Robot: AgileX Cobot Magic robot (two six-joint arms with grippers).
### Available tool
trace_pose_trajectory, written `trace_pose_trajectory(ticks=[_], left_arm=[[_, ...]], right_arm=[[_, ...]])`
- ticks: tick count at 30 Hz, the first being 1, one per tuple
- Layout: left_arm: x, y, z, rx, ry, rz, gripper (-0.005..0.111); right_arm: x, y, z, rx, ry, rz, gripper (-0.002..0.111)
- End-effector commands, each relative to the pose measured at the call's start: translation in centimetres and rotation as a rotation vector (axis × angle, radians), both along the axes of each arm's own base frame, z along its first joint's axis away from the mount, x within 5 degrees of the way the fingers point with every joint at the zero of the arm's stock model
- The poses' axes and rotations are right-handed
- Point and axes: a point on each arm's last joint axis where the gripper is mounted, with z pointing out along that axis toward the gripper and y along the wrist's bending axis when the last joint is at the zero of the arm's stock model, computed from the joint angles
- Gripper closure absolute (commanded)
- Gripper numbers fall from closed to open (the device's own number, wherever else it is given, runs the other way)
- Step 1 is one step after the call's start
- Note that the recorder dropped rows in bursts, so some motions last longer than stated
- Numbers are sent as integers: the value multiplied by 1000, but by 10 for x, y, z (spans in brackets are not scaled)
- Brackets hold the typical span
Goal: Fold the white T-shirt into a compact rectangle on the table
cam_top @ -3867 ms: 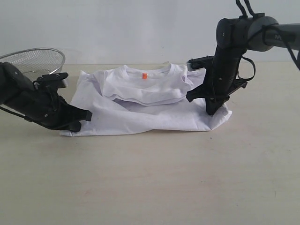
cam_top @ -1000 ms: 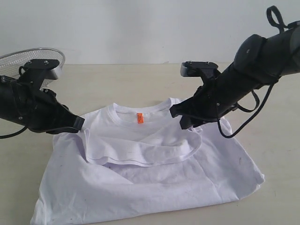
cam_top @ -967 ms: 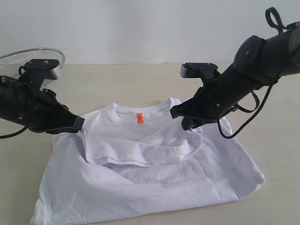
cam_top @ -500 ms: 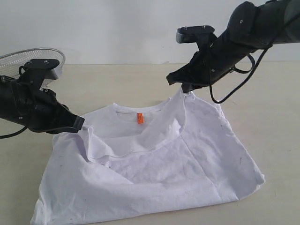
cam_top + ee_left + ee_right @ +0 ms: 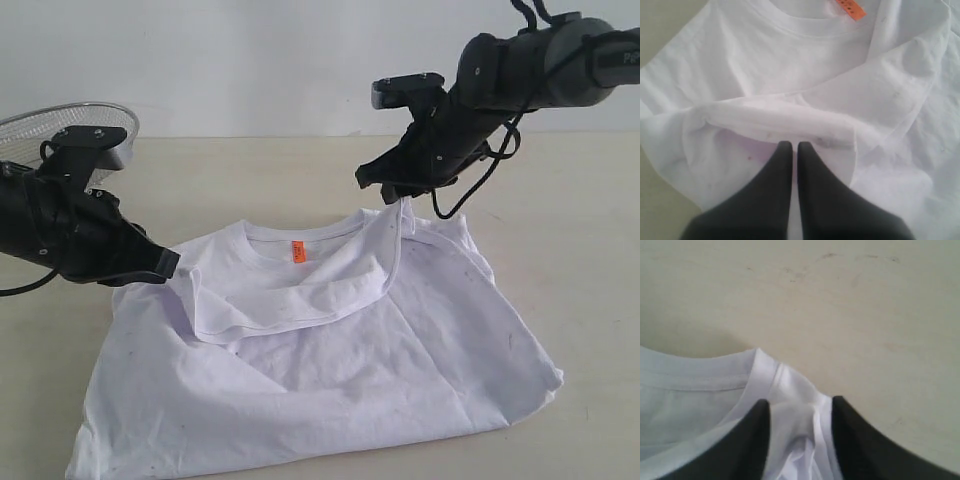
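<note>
Exterior view: off-arm, across counter (image 5: 300,170) toward pale wall (image 5: 250,60), tilted slightly down. Mid-range; both arms and nearly all of shirt (image 5: 330,370) in frame.
Left wrist view: close over shirt, looking along left gripper (image 5: 791,147) toward collar.
Right wrist view: very close, past right gripper (image 5: 799,405) to shirt edge and bare counter.
Overlap, exterior and left wrist: orange tag (image 5: 296,252) at collar.

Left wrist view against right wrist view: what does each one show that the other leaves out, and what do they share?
Only the left wrist view: the orange neck tag, a folded-over edge of the white T-shirt, and the left gripper with its jaws closed together at that fold. Only the right wrist view: the right gripper, its jaws either side of a bunched bit of cloth, and faint marks on the table. Both: the white T-shirt, its collar, and some bare table.
</note>
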Motion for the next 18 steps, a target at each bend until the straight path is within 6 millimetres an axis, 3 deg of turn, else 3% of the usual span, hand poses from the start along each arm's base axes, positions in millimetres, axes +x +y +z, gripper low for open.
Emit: trace_pose_trajectory(ticks=[1, 2, 6, 9, 14, 18], left_arm=[[2, -1, 3, 6, -21, -4, 102], [2, -1, 3, 6, -21, -4, 102], [-1, -2, 1, 11, 9, -38, 102], [-5, -3, 0, 8, 42, -65, 102], [-19, -6, -3, 5, 155, -203, 102], [-19, -7, -8, 5, 180, -203, 102]], right_arm=[[-1, -4, 20, 4, -30, -22, 46], [-4, -5, 25, 1, -14, -28, 50], [-22, -11, 34, -75, 136, 1, 84], [-36, -12, 32, -104, 276, 63, 106], [-48, -11, 29, -117, 396, 144, 108], [-50, -11, 29, -121, 412, 171, 108]])
